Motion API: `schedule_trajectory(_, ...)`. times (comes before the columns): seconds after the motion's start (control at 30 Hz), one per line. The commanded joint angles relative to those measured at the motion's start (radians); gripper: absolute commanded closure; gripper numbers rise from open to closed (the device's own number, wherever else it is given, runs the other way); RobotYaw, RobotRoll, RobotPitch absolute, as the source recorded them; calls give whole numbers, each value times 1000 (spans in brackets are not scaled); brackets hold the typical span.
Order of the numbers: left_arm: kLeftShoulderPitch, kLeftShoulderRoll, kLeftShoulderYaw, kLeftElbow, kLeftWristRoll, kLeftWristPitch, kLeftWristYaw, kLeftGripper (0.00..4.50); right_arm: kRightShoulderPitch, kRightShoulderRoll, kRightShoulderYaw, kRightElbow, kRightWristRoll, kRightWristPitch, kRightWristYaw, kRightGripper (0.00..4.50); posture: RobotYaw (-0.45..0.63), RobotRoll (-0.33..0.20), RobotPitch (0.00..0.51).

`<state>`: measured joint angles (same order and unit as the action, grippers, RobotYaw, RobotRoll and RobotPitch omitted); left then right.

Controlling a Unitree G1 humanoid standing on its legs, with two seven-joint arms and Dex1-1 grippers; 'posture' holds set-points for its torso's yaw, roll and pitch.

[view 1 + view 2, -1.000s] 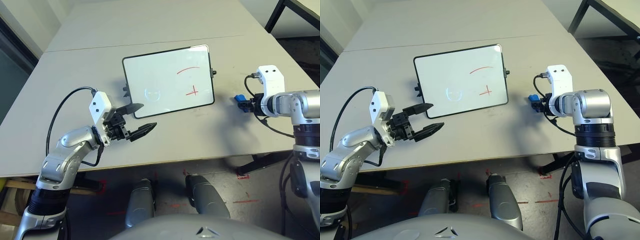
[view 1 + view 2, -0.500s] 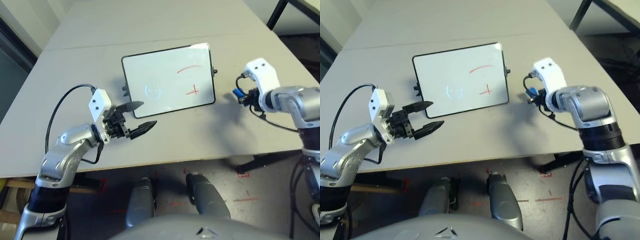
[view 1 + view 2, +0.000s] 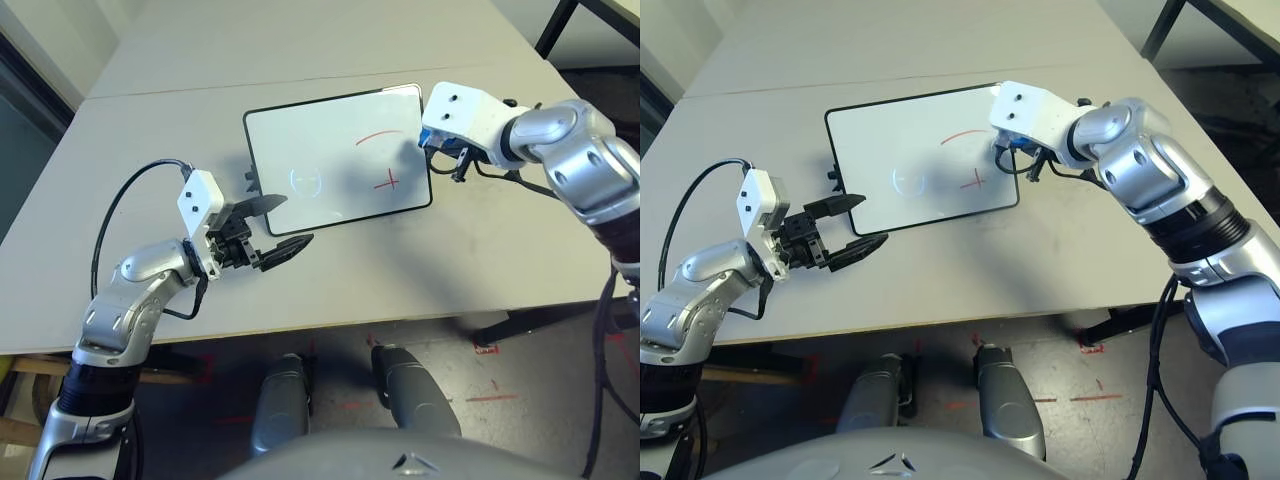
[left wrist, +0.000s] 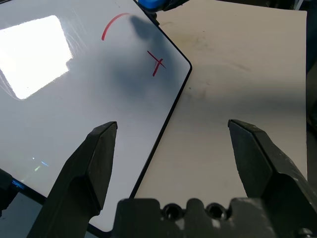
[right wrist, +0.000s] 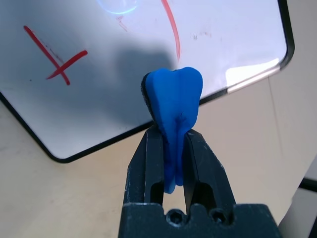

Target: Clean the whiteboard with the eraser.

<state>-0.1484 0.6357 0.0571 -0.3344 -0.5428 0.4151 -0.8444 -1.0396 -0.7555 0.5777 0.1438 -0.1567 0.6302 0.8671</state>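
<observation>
The whiteboard [image 3: 320,140] lies flat on the grey table, with a red arc [image 3: 378,137] and a red cross [image 3: 385,182] on its right half. My right gripper [image 5: 172,133] is shut on the blue eraser [image 5: 173,106], pinching its middle. It hovers at the board's right edge, close to the arc's end [image 5: 173,39], and throws a shadow on the board; whether the eraser touches the surface I cannot tell. My left gripper [image 3: 297,222] is open and holds nothing, over the board's front left corner [image 4: 148,168].
The table's front edge [image 3: 330,320] runs nearer me than my left gripper. A seam [image 3: 300,80] crosses the table beyond the board. Bare tabletop lies right of the board [image 3: 500,230]. Black legs of another table [image 3: 555,25] stand at the far right.
My right arm has swung left from the table beside the board to the board's right edge, carrying the eraser. The left gripper has hardly moved.
</observation>
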Motion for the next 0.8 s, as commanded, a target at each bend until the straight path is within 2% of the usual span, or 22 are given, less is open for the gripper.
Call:
schedule_trajectory(0.03, 7, 0, -4, 16, 23, -17, -5, 0, -47, 22, 16, 77, -74, -100, 36, 4167, -121, 0, 119)
schedule_trajectory(0.3, 30, 8, 25, 22, 46, -38, 6, 0, -107, 103, 18, 259, -211, -275, 45, 4168, -86, 0, 117)
schedule_trajectory(0.5, 53, 14, 52, 14, 52, -44, 18, 0, -107, 141, 27, 338, -334, -384, -17, 4168, -60, 0, 120)
schedule_trajectory(0.8, 60, 12, 58, 10, 55, -45, 25, 0, -77, 195, 16, 331, -452, -443, -72, 4170, -56, 0, 120)
